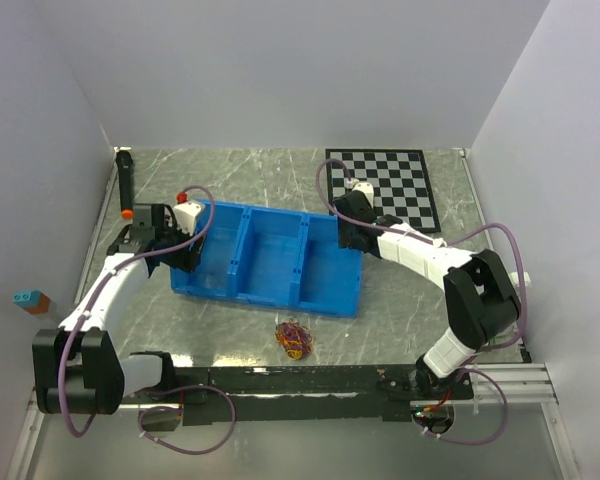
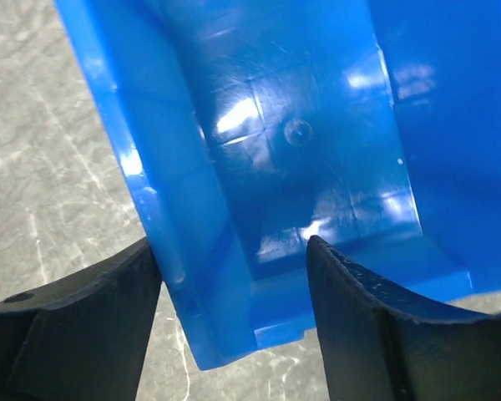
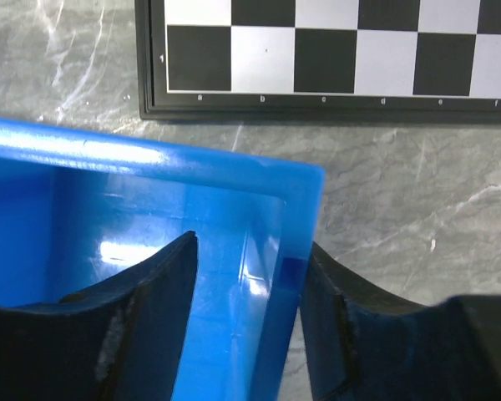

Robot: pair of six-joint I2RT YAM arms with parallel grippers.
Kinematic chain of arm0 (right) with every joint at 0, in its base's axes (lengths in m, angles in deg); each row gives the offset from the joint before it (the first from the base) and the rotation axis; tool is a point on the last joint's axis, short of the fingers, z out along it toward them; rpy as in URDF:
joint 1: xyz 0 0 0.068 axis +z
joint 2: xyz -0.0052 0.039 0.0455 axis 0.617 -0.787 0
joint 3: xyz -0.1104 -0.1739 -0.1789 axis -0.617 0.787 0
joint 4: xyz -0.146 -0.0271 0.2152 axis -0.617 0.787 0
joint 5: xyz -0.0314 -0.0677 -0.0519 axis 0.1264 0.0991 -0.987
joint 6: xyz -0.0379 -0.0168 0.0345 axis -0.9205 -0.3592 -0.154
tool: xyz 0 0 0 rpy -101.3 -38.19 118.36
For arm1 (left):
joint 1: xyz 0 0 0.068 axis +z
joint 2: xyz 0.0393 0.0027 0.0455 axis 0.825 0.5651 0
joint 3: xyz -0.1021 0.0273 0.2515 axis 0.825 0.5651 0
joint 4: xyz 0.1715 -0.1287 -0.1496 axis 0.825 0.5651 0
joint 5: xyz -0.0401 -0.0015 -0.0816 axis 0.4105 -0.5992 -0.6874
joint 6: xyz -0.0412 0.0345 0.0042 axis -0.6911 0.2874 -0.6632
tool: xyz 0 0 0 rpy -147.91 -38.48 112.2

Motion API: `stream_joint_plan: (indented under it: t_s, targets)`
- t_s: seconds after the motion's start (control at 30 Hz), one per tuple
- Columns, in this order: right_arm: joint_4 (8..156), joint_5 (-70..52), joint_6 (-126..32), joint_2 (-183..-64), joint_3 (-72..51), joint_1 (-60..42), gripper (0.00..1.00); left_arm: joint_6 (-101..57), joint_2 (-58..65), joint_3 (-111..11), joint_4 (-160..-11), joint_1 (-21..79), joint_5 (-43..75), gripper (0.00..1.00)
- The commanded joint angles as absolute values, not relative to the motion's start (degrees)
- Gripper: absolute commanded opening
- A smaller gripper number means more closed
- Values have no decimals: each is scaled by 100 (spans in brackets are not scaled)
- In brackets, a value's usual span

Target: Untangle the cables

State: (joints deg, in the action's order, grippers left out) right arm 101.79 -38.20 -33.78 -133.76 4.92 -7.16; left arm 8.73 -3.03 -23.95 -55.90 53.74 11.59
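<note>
The cables (image 1: 295,340) lie as a small red, yellow-orange and black tangle on the marble table, in front of a blue three-compartment tray (image 1: 270,293), and neither arm touches them. My left gripper (image 1: 185,250) (image 2: 230,251) is open astride the tray's (image 2: 301,125) left end wall at the near corner. One finger is against the outside and a gap shows on the inner side. My right gripper (image 1: 345,232) (image 3: 250,251) is open astride the tray's (image 3: 150,154) right end wall, outer finger against it, inner finger apart. The wrist views do not show the cables.
A black-and-white chessboard (image 1: 385,180) (image 3: 334,50) lies flat at the back right, just behind the tray's right end. A black post with a red cap (image 1: 126,185) stands at the back left. White walls close in the table on three sides.
</note>
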Motion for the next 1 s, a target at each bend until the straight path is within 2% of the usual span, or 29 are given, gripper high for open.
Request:
stream_joint_plan:
  t_s: [0.0, 0.17, 0.33, 0.4, 0.47, 0.67, 0.83, 0.9, 0.97]
  targets:
    - [10221, -3942, -3292, -13450, 140, -742, 59, 1152, -472, -2370, -5139, 5304, 499, 73]
    - [10212, -3995, -3336, -13371, 105, -751, 65, 1267, -560, -2378, -4919, 5243, 270, 84]
    - [10511, -4214, -3099, -12994, 157, -699, 80, 1179, -613, -2623, -4893, 5234, 797, 91]
    - [10555, -4390, -3046, -12696, 315, -585, 85, 1170, -656, -2835, -4753, 5234, 955, 98]
    - [10686, -4461, -2984, -12204, 456, -453, 88, 1188, -779, -3098, -4568, 5234, 1087, 97]
    - [10942, -3953, -2747, -10833, 1114, 398, 86, 1311, -1271, -3880, -3805, 5234, 1361, 97]
    - [10329, -2881, -2571, -9760, 2247, 1401, 81, 1565, -1509, -4487, -2768, 5138, 37, 97]
    - [9986, -2285, -2624, -9452, 2687, 1569, 79, 1820, -1614, -4610, -2328, 4849, -466, 97]
    - [9765, -1818, -2624, -9390, 2969, 1630, 76, 1734, -1755, -4559, -2300, 4366, -494, 98]
